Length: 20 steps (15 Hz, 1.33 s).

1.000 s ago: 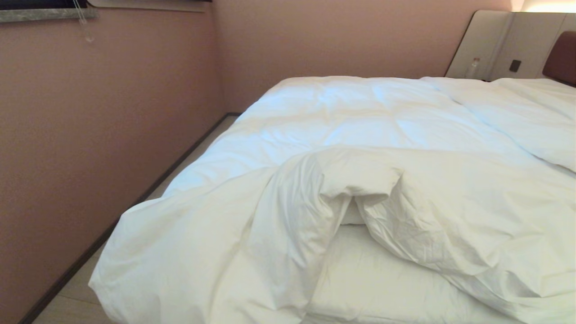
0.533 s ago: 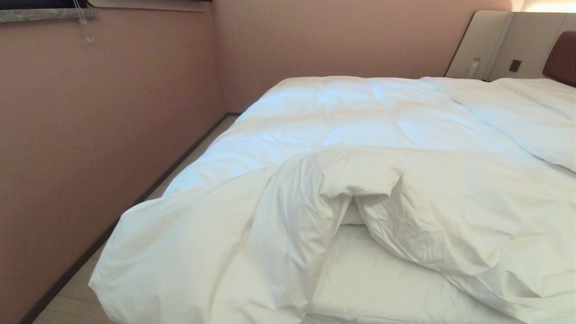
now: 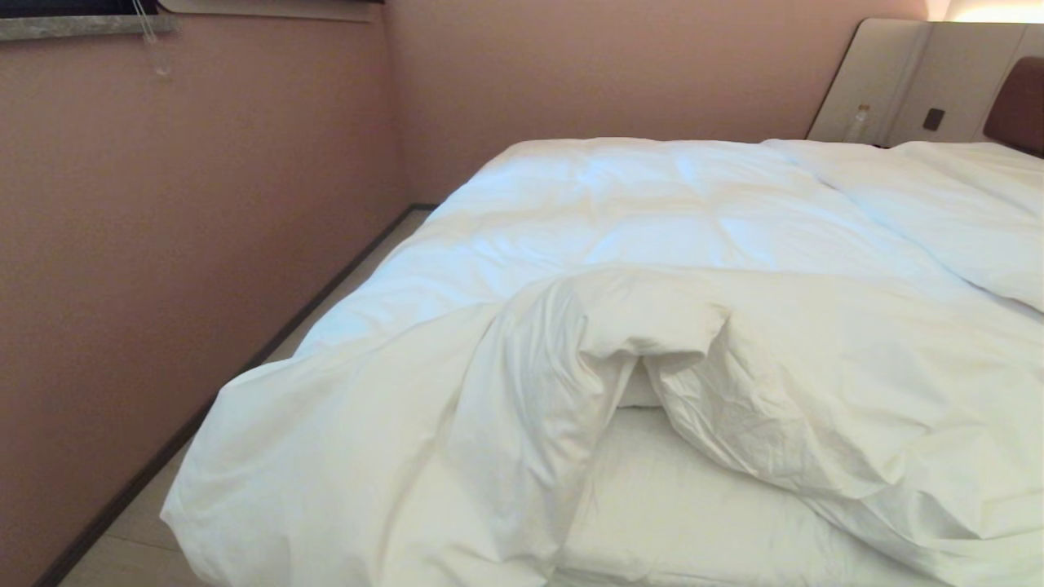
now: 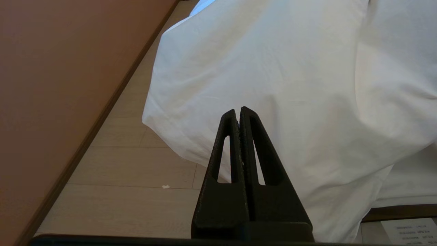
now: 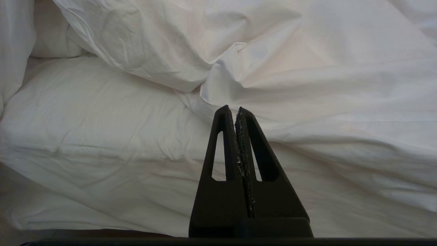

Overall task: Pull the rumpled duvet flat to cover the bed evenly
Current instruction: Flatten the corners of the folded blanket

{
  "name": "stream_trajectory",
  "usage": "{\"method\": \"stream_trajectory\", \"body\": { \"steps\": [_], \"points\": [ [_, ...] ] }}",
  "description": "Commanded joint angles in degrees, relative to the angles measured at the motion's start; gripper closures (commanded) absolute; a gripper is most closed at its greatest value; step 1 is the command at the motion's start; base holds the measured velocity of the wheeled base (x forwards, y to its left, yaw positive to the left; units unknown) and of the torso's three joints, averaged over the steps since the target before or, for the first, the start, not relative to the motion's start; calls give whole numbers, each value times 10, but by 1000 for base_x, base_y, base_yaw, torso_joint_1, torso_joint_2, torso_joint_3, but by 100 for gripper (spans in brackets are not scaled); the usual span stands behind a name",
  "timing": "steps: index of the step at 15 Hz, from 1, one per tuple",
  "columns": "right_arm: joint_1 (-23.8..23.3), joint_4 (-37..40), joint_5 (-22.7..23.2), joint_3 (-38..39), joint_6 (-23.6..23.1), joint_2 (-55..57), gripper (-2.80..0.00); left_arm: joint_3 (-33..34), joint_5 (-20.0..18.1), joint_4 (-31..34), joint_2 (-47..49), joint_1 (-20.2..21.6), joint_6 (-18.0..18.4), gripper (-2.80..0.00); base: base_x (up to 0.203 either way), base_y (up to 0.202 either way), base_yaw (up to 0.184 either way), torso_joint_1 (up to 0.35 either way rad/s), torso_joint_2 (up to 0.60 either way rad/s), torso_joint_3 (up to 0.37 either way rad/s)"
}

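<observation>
Duvet [image 3: 652, 236] lies rumpled on the bed [image 3: 693, 522], near edge folded back, bare sheet showing at near centre. Left gripper [image 4: 239, 111] jaws pressed together, empty, by the duvet's near-left overhang. Right gripper [image 5: 235, 111] jaws pressed together, empty, facing the near fold.

Dim, warm room light; a bright glow sits above the headboard [image 3: 1015, 102]. The duvet [image 3: 652, 220] looks soft and slightly overexposed, with gentle shadows in its folds.

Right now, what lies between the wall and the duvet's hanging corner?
Bare floor: the left wrist view shows only it between wall and duvet.
</observation>
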Motion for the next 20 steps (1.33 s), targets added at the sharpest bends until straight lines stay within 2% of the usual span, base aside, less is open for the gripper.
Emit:
{"method": "stream_trajectory", "body": {
  "steps": [1,9,13,20],
  "points": [
    [0,1,1,0,0,0,0,0,0,0,0,0,0,0,0,0,0,0,0,0],
    [0,1,0,0,0,0,0,0,0,0,0,0,-1,0,0,0,0,0,0,0],
    [0,3,3,0,-31,0,0,0,0,0,0,0,1,0,0,0,0,0,0,0],
    [0,2,2,0,-18,0,0,0,3,0,0,0,-12,0,0,0,0,0,0,0]
  ]
}}
